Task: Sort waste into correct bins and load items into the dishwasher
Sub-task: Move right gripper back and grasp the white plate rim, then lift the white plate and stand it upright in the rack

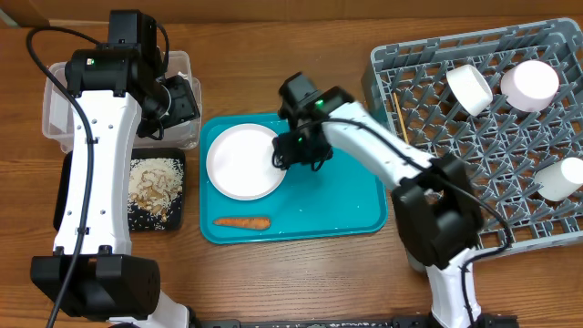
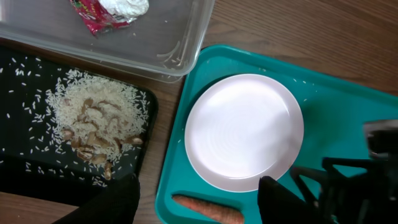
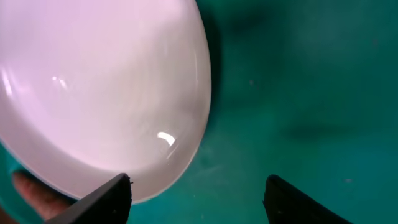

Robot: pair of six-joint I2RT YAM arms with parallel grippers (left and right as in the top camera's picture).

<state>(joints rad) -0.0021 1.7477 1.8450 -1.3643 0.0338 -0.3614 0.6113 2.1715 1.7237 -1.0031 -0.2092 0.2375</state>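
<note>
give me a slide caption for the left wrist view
White plate and carrot on the teal tray, beside rice scraps in the black tray

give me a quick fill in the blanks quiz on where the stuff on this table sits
1. The white plate rests on a serving tray coloured ____.
2. The rice scraps lie in a shallow tray coloured ____.
3. The carrot lies on the same tray as the ____.
4. The clear tub holds a crinkly wrapper coloured ____.

Missing words: teal; black; plate; red
</note>
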